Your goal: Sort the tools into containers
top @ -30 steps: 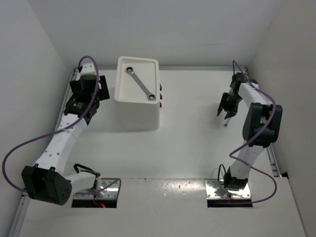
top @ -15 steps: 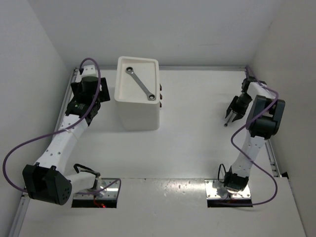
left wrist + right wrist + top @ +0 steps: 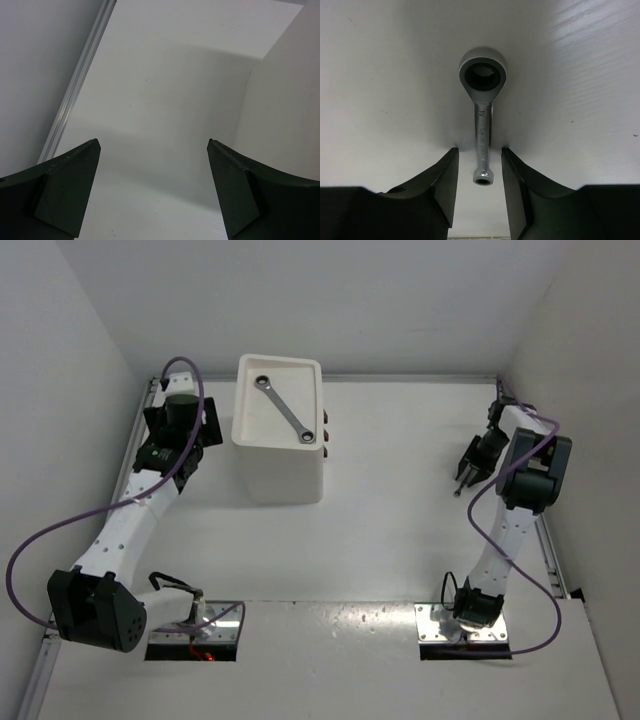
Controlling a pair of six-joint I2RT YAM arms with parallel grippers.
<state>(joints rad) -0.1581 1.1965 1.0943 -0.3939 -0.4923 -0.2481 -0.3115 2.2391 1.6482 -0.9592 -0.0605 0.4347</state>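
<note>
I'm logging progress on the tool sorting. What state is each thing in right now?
White plastic drawer unit: drawers look shut from the top view.
Slim silver wrench: lying diagonally in the unit's recessed tray top.
Second silver wrench: on the white table, not gripped.
Left end effector: open, empty.
Right end effector: open, straddling the second wrench's shaft with gaps either side.

The left arm [image 3: 120, 525] stretches from its base far up along the left side. At the top its wrist [image 3: 170, 425] is bent. The left gripper [image 3: 152, 143] is wide open, and its two dark fingers [image 3: 65, 190] stand far apart.

The right arm [image 3: 505, 535] goes up from its base on the right side and folds over at the elbow [image 3: 535, 465]. The right gripper [image 3: 480, 150] points down and a little to the left. Its fingers [image 3: 442, 185] are near each other, with a small gap between them, so it is not closed all the way.
</note>
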